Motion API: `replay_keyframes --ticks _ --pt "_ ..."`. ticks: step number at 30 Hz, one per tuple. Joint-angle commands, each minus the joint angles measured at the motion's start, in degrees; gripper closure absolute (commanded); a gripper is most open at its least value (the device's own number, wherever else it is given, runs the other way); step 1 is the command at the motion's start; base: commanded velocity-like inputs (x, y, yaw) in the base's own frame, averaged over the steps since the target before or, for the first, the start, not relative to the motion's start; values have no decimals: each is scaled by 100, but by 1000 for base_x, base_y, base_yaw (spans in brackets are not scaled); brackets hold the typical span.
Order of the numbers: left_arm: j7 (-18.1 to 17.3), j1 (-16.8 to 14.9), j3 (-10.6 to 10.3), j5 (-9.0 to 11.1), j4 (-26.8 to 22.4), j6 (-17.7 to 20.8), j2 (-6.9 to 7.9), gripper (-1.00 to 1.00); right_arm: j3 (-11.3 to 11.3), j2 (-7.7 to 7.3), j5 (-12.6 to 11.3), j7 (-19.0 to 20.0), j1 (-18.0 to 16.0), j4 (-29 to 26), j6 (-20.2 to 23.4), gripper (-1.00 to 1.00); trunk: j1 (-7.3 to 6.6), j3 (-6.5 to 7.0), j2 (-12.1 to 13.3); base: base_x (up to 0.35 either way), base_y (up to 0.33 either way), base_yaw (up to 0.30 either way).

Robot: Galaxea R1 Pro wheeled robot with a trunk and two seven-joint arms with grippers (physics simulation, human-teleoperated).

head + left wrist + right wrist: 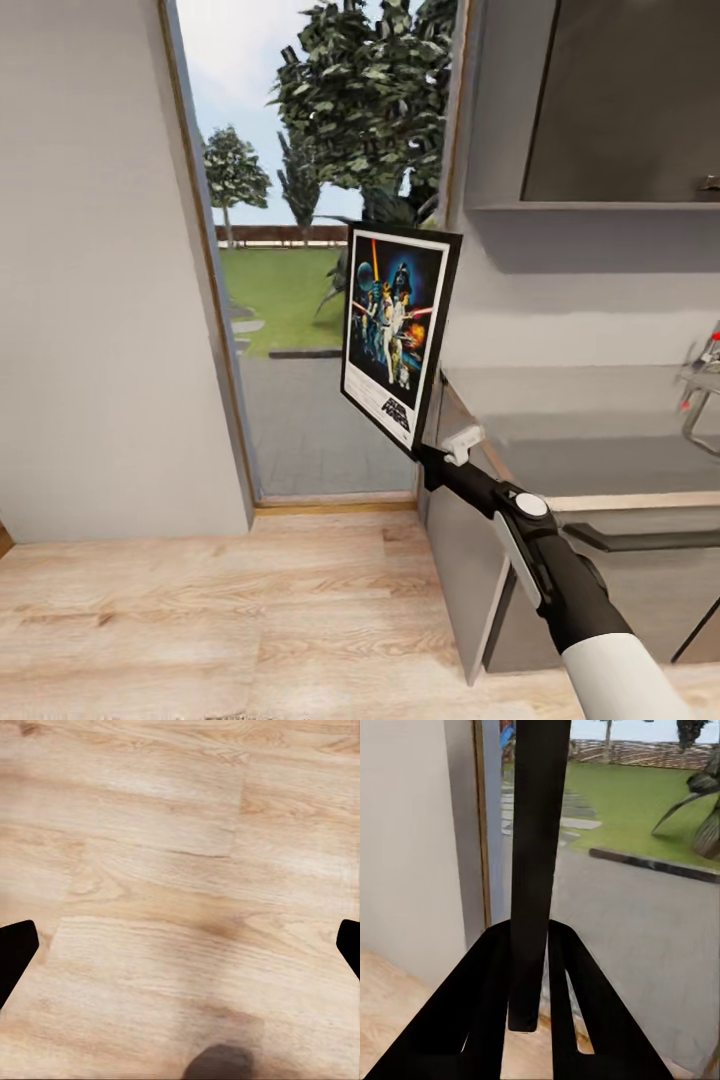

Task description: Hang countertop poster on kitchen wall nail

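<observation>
poster [536,862]: seen edge-on in the right wrist view, top cut off
faucet [700,385]: cropped by head view's edge

Evenly bright with daylight through the tall glass doorway [300,300], softly blurred throughout, dimmer under the grey wall cabinet [600,100], faint sheen on the glossy grey countertop [590,420].

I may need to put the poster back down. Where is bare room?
The kitchen countertop is bare from its near-left corner to the faucet; it crowds there. The wood floor is open. The right gripper holds the poster.
</observation>
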Motion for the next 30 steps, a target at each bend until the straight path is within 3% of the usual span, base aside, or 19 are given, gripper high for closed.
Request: replay_keyframes --ticks 1,13,30 --pt "-3 -1 9 2 -6 -10 -1 -100 7 -3 -30 16 -2 -12 48 100 0 -5 -3 -1 0 292" --pt "-3 0 16 2 -1 -3 -1 -100 9 -10 -38 24 -1 -17 50 100 0 -5 -3 0 0 67" --pt "-8 2 -23 1 -33 -1 -10 -100 8 -9 -39 20 -1 -10 49 100 -373 300 679 0 0 0"
